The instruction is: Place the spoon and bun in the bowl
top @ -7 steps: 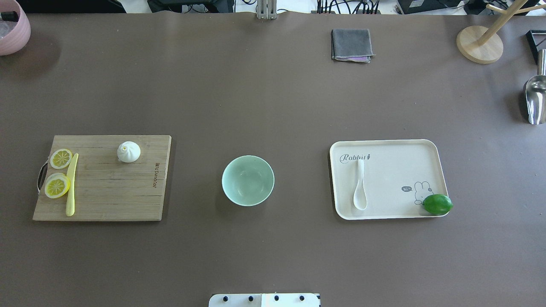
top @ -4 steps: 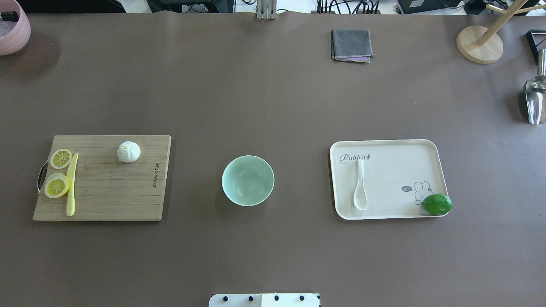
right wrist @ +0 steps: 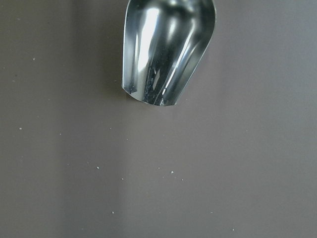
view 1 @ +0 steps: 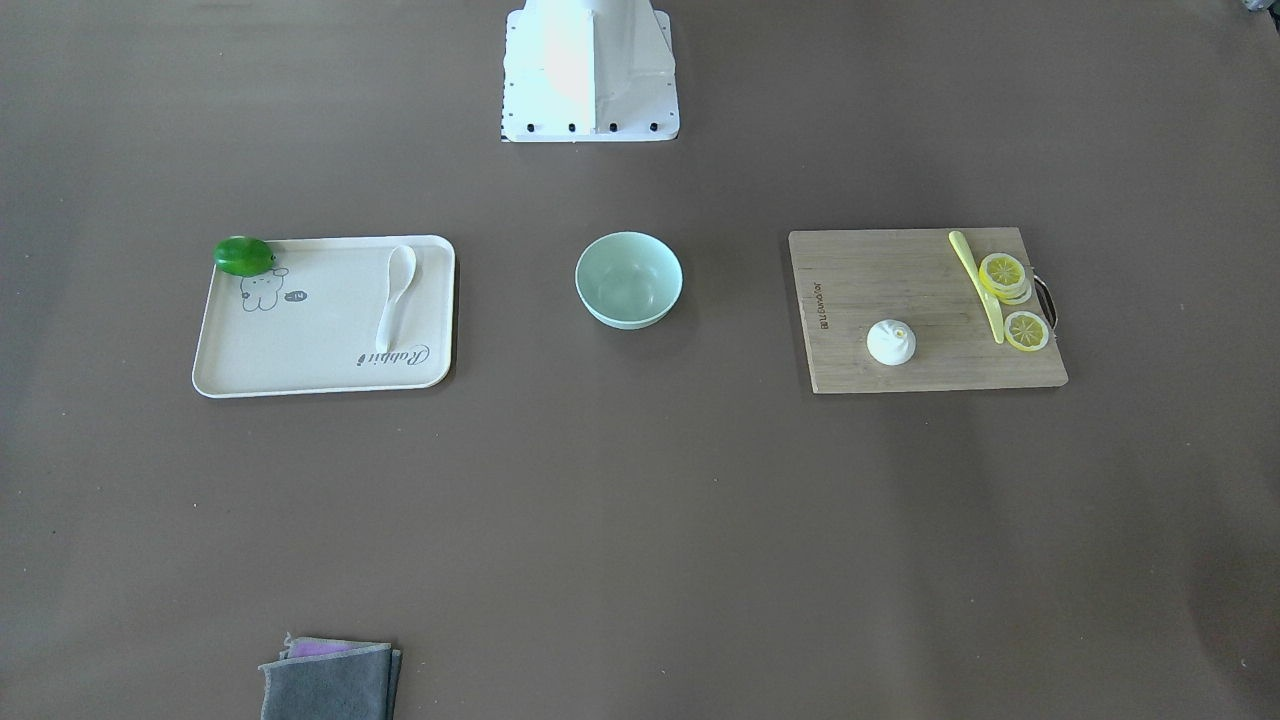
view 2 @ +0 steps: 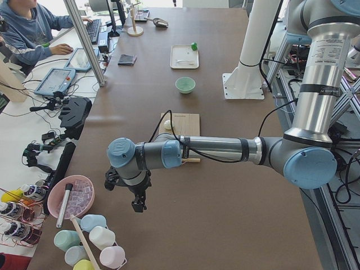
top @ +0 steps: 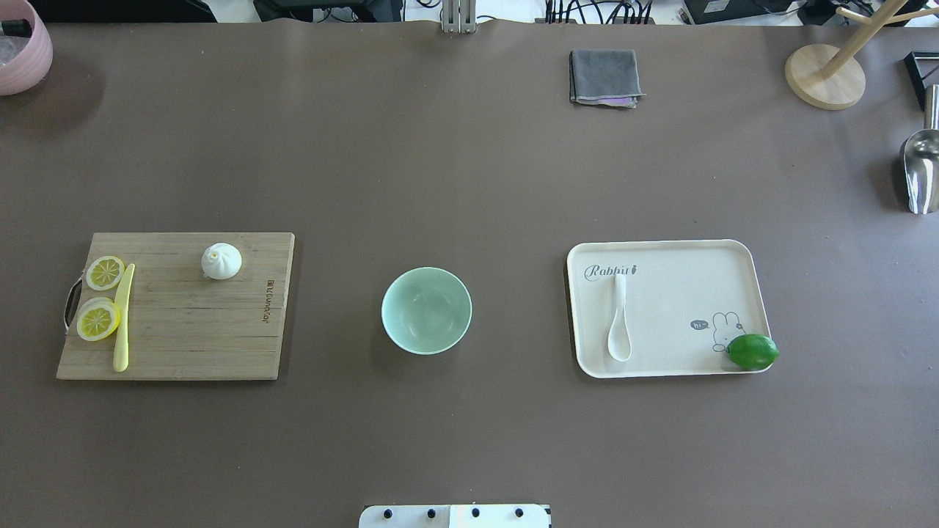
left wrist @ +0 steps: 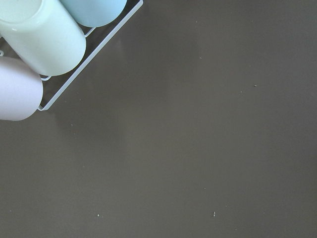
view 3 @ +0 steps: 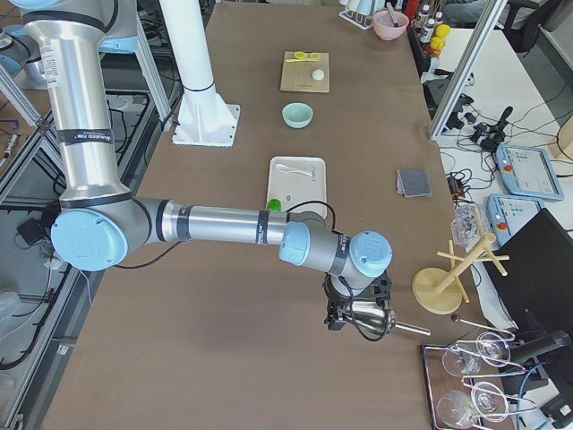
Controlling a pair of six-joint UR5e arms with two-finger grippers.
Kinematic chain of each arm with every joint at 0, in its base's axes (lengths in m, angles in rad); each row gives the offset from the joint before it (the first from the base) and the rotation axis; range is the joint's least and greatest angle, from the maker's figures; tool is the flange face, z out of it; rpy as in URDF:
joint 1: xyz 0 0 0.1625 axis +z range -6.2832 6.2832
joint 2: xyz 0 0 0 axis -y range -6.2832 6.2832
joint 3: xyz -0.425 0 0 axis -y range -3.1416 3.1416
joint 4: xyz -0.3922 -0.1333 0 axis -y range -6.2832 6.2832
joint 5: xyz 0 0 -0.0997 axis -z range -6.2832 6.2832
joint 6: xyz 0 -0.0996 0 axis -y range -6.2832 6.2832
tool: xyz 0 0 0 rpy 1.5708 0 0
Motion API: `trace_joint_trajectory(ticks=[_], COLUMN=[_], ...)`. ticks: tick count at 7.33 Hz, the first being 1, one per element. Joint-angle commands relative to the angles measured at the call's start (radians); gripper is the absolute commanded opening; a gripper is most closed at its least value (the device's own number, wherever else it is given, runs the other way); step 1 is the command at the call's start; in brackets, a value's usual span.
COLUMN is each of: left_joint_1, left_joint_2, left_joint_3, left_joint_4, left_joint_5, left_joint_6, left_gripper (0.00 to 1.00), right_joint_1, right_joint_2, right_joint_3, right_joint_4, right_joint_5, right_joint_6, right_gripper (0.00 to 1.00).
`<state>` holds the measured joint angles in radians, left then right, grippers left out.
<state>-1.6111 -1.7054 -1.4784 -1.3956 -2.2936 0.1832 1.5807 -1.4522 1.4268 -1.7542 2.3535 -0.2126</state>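
The pale mint-green bowl [top: 426, 310] stands empty at the table's middle. The white bun [top: 221, 261] sits on a wooden cutting board [top: 183, 345] to its left. The white spoon [top: 619, 323] lies on a cream tray [top: 682, 293] to its right, scoop toward the robot. My left gripper [view 2: 138, 202] shows only in the exterior left view, far off at the table's left end; I cannot tell whether it is open. My right gripper [view 3: 345, 318] shows only in the exterior right view, at the table's right end over a metal scoop [view 3: 376, 320]; I cannot tell its state.
Two lemon slices [top: 99, 320] and a pale-yellow knife [top: 122, 319] lie on the board's left side. A green lime [top: 752, 351] sits on the tray's corner. A grey cloth [top: 604, 76], a wooden stand [top: 825, 77] and a pink bowl [top: 22, 51] are at the far side. Cups [left wrist: 44, 39] lie below the left wrist.
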Motion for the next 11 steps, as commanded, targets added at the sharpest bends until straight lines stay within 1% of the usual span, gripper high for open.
trace_joint_trajectory(ticks=[1,5,6,7,8,9,10,11], left_joint_1=[0.0,0.003,0.029,0.069,0.173,0.239,0.276,0.327], left_joint_2=[0.006,0.009,0.006,0.003,-0.075,-0.155,-0.184,-0.186], left_joint_3=[-0.034,-0.048,-0.068,-0.086,-0.088,-0.092,-0.115,-0.155], left_joint_4=[0.001,-0.002,-0.002,0.0,0.0,0.001,0.003,0.004], left_joint_5=[-0.003,-0.01,-0.032,-0.096,-0.095,-0.096,-0.096,-0.092], left_joint_6=[-0.001,0.001,-0.001,-0.011,-0.121,-0.286,-0.36,-0.448], left_gripper=[0.99,0.98,0.98,0.98,0.98,0.98,0.98,0.98], right_joint_1=[-0.001,-0.004,-0.016,-0.046,-0.123,-0.221,-0.296,-0.37], right_joint_2=[-0.032,-0.042,-0.037,-0.03,-0.025,-0.01,0.039,0.062], right_joint_3=[-0.005,0.004,0.006,0.021,0.09,0.203,0.265,0.32], right_joint_4=[0.071,0.084,0.084,0.085,0.087,0.087,0.085,0.085], right_joint_5=[0.0,0.003,0.007,0.019,0.032,0.03,0.03,0.03], right_joint_6=[0.007,0.01,0.028,0.1,0.224,0.399,0.579,0.714], right_gripper=[1.0,1.0,1.0,1.0,1.0,1.0,0.99,0.99])
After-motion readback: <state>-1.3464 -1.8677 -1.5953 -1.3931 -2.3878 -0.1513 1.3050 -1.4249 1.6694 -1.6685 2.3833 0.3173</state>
